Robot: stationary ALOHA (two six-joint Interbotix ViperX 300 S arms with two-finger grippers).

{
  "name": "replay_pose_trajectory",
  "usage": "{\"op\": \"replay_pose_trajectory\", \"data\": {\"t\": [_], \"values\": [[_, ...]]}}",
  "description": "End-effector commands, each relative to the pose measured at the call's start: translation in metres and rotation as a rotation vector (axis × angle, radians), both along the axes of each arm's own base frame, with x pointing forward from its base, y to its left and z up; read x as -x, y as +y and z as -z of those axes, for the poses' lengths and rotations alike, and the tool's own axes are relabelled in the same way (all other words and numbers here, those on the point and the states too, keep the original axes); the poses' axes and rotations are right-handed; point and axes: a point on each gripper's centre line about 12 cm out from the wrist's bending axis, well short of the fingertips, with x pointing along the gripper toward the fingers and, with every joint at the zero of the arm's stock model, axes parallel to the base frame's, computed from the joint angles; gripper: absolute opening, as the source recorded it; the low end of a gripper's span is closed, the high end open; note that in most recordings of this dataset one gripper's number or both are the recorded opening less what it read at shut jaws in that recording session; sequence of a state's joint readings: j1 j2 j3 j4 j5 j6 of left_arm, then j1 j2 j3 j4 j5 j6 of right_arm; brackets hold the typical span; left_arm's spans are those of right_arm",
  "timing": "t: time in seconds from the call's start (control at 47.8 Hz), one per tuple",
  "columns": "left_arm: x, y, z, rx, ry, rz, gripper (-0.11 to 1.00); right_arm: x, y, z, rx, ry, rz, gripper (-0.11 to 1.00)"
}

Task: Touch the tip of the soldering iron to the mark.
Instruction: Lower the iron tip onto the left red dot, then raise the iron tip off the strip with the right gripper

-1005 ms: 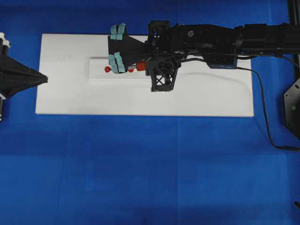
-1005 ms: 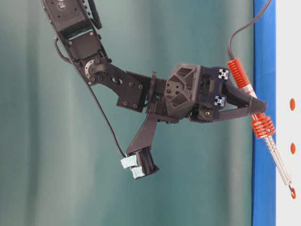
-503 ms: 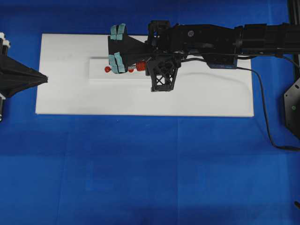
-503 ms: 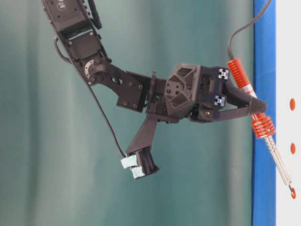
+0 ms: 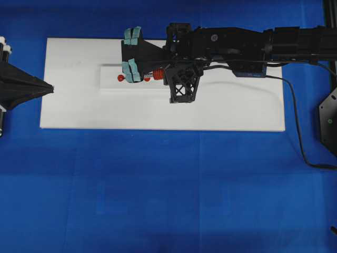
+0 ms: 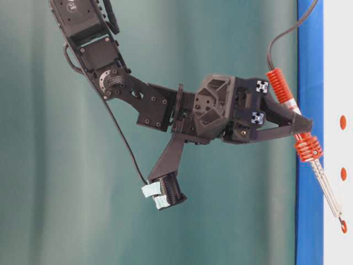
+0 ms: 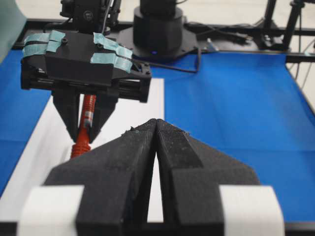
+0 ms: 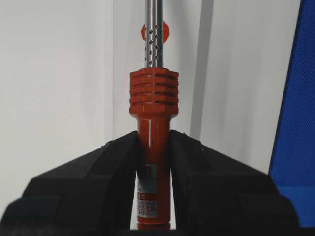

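My right gripper (image 8: pixel 154 137) is shut on the red-orange handle of the soldering iron (image 8: pixel 153 105), just behind its ribbed collar. From table level the soldering iron (image 6: pixel 307 148) slants down to the white plate. Its tip (image 6: pixel 340 220) sits at a red round mark (image 6: pixel 344 227) and seems to touch it. From overhead that mark (image 5: pixel 120 78) shows beside the taped camera mount, which hides the tip. In the right wrist view the shaft runs out of the top edge, so the tip is out of view there. My left gripper (image 7: pixel 156 121) is shut and empty, at the board's left edge (image 5: pixel 51 88).
A small raised white plate (image 5: pixel 113 84) lies on the large white board (image 5: pixel 237 110), which rests on a blue cloth. Two more red marks (image 6: pixel 342 122) (image 6: pixel 343 174) sit on the plate. The iron's black cord (image 5: pixel 295 110) trails to the right.
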State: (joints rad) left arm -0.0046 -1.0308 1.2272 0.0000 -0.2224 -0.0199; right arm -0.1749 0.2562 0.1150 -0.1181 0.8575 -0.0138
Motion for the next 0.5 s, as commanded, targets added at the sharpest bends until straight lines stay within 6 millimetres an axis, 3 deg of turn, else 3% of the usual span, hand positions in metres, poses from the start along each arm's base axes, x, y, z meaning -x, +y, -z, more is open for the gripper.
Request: {"op": "replay_pose_trajectory", "data": {"t": [0.0, 0.272, 0.482], "values": [[-0.001, 0.0, -0.004, -0.001, -0.011, -0.001, 0.0, -0.004, -0.001, -0.016, 0.008, -0.045, -0.002, 0.07], [-0.001, 0.0, -0.004, -0.003, -0.011, -0.001, 0.0, -0.002, -0.001, -0.021, 0.006, -0.035, 0.004, 0.07], [-0.001, 0.0, -0.004, 0.0, -0.011, -0.001, 0.0, 0.003, 0.0, -0.05, 0.015, -0.057, 0.011, 0.07]]}}
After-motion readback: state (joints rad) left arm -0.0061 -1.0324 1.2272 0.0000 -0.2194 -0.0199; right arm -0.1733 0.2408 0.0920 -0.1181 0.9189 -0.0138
